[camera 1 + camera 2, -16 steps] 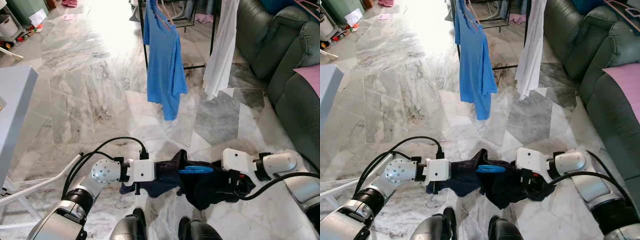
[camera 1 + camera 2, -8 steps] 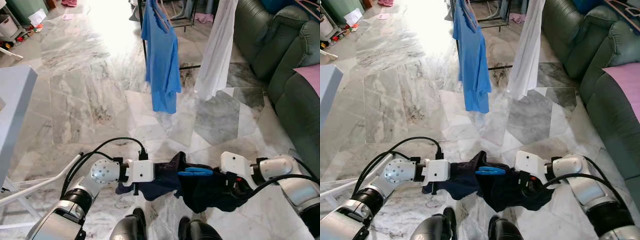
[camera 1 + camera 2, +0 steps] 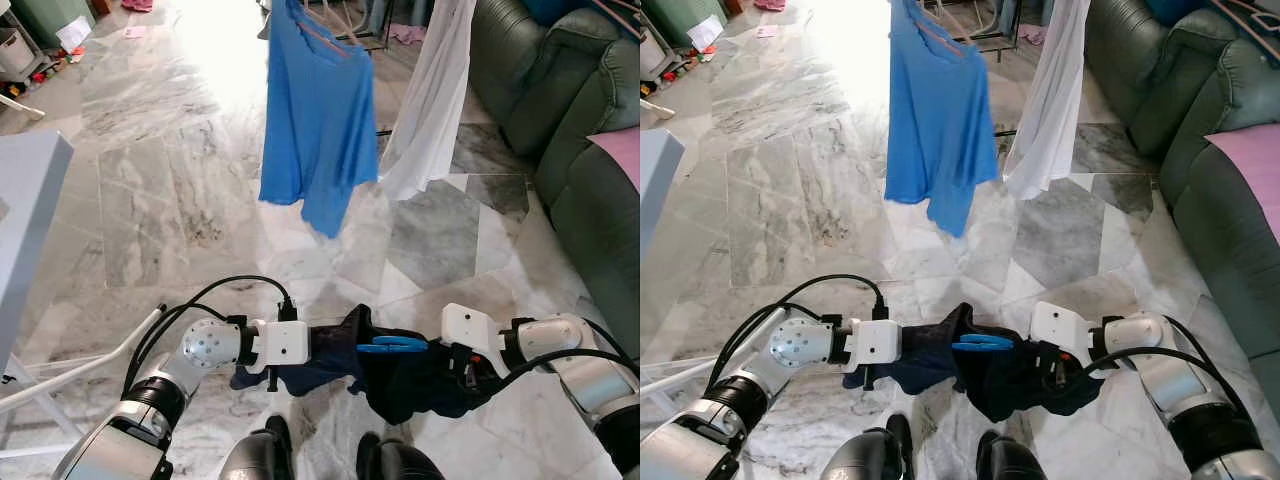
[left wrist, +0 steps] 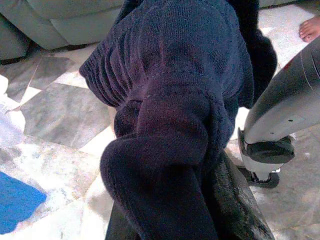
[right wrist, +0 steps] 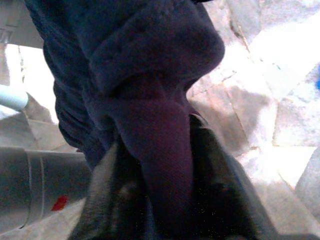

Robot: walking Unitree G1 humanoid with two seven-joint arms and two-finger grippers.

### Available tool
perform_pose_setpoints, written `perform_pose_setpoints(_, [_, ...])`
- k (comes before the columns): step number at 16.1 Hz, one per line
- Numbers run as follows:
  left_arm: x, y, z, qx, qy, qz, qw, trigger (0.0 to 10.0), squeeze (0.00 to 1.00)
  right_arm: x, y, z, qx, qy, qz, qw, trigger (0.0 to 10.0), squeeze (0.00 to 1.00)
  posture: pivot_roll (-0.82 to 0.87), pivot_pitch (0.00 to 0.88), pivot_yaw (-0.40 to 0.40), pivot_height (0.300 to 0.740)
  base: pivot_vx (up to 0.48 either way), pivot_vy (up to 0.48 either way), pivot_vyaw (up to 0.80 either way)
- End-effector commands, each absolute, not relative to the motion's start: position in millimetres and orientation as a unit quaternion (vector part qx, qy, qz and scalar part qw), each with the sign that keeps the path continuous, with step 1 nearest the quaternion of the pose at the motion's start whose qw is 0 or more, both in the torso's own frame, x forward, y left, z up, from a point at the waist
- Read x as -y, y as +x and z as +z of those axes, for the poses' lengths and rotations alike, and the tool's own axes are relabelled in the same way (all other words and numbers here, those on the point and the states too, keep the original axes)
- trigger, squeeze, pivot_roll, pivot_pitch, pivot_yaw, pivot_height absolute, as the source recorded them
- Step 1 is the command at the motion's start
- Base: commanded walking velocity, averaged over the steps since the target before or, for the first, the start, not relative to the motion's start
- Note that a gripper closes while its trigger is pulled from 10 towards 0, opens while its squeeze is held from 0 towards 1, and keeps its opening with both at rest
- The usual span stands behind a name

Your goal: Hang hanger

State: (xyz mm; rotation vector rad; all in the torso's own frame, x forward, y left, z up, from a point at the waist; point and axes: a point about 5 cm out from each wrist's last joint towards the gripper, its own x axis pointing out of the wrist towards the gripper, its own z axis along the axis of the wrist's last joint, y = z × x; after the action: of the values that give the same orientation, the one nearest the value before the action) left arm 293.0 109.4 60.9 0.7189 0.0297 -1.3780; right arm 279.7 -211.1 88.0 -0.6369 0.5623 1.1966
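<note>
While the left gripper (image 3: 322,350) and right gripper (image 3: 440,368) both clamp the dark navy garment (image 3: 400,370) on its blue hanger (image 3: 390,344) at 6 o'clock, hanging on the rack (image 3: 385,130) at 12 o'clock remains undone.

Marble-floored living room with laundry rack

Glare washed the grey-veined marble floor (image 3: 170,190); a green sofa (image 3: 590,130) stood right, a blue shirt (image 3: 315,140) and white garment (image 3: 430,100) hung ahead.
</note>
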Motion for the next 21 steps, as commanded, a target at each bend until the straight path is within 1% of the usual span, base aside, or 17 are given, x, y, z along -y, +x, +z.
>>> perform_pose_setpoints(1, [-105, 297, 70, 0.017, 0.321, -0.614, 0.721, 0.0, 0.00, 211, 277, 82, -0.262, -0.284, 0.546, 0.743, 0.0, 0.00, -0.17, 0.236, 0.054, 0.740, 0.000, 0.000, 0.00])
perform_pose_setpoints(9, [-106, 300, 71, 0.022, 0.329, -0.599, 0.730, 0.0, 0.00, 211, 279, 83, -0.252, -0.284, 0.545, 0.747, 0.0, 0.00, -0.17, 0.229, 0.053, 0.740, 0.000, 0.000, 0.00])
perform_pose_setpoints(11, [-107, 303, 74, 0.037, 0.335, -0.582, 0.740, 0.0, 0.00, 209, 280, 83, -0.248, -0.285, 0.546, 0.748, 0.0, 0.00, -0.17, 0.229, 0.053, 0.740, 0.000, 0.000, 0.00])
perform_pose_setpoints(13, [-106, 304, 75, 0.043, 0.340, -0.574, 0.744, 0.0, 0.00, 209, 280, 83, -0.246, -0.285, 0.546, 0.748, 0.0, 0.00, -0.17, 0.228, 0.049, 0.740, 0.000, 0.000, 0.00])
perform_pose_setpoints(14, [-106, 305, 77, 0.047, 0.343, -0.569, 0.746, 0.5, 0.00, 209, 281, 83, -0.244, -0.285, 0.544, 0.750, 0.0, 0.00, -0.17, 0.228, 0.049, 0.740, 0.000, 0.000, 0.00])
perform_pose_setpoints(16, [-106, 309, 81, 0.060, 0.350, -0.548, 0.757, 3.4, 0.00, 209, 281, 83, -0.240, -0.285, 0.542, 0.753, 0.0, 0.00, -0.17, 0.228, 0.051, 0.740, 0.000, 0.000, 0.00])
perform_pose_setpoints(17, [-107, 315, 85, 0.069, 0.352, -0.521, 0.774, 10.0, 0.20, 209, 281, 83, -0.239, -0.284, 0.542, 0.754, 0.0, 0.00, -0.17, 0.228, 0.051, 0.740, 0.000, 0.000, 0.00])
perform_pose_setpoints(18, [-108, 318, 88, 0.074, 0.350, -0.504, 0.786, 10.0, 1.00, 209, 281, 83, -0.239, -0.284, 0.542, 0.754, 0.0, 0.00, -0.17, 0.229, 0.051, 0.740, 0.000, 0.000, 0.00])
perform_pose_setpoints(21, [-111, 325, 96, 0.096, 0.352, -0.462, 0.808, 10.0, 1.00, 209, 279, 81, -0.238, -0.284, 0.539, 0.757, 0.0, 0.00, -0.17, 0.231, 0.051, 0.740, 0.000, 0.000, 0.00])
